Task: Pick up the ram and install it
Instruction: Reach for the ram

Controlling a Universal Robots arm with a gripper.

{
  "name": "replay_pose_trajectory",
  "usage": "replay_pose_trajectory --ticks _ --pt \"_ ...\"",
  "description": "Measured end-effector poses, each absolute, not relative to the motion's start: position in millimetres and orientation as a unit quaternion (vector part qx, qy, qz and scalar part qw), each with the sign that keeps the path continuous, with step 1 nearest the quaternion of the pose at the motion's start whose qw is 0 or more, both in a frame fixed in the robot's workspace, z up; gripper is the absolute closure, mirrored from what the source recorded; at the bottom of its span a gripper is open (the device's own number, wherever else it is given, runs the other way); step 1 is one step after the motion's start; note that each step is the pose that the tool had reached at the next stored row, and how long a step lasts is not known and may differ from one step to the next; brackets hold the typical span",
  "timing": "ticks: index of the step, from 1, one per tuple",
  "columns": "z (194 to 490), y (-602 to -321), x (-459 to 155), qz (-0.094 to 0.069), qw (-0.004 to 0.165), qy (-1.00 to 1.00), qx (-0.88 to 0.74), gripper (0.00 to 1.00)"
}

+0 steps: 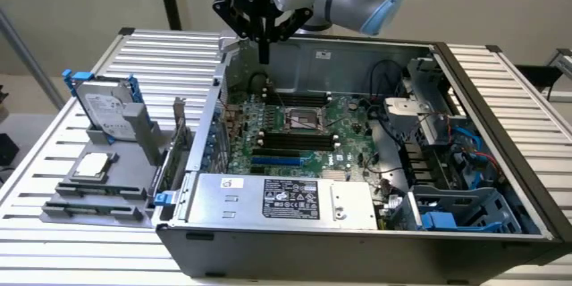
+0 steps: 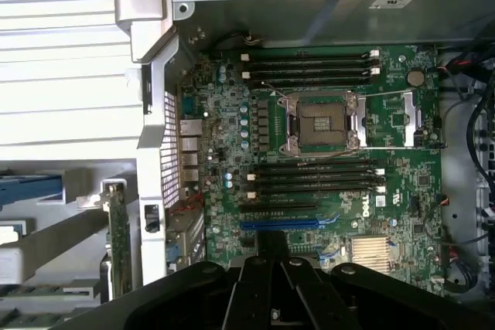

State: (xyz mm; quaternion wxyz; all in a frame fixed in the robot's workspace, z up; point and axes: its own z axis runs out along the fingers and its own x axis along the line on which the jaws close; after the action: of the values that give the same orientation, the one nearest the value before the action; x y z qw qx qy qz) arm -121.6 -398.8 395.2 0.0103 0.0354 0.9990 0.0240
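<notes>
Where the open computer case (image 1: 358,252) left the motherboard (image 1: 344,122) bare between its walls, room stood free above the black memory slots (image 1: 291,140). The gripper (image 1: 264,57) hung over the motherboard, pointing straight down, jaws clenched together. The ram lay on the stand beside the case.

Case (image 1: 358,249) on table (image 1: 161,51); motherboard (image 1: 344,115) inside; gripper (image 1: 264,57) above case; drive (image 1: 106,106), processor (image 1: 93,165) on stand (image 1: 90,200) at exterior view's left
</notes>
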Motion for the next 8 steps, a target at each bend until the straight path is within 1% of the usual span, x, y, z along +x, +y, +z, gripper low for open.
replay_pose_trajectory --ticks 8 --pt "395.1 -400.8 -150.3 0.024 0.01 0.999 0.035 0.89"
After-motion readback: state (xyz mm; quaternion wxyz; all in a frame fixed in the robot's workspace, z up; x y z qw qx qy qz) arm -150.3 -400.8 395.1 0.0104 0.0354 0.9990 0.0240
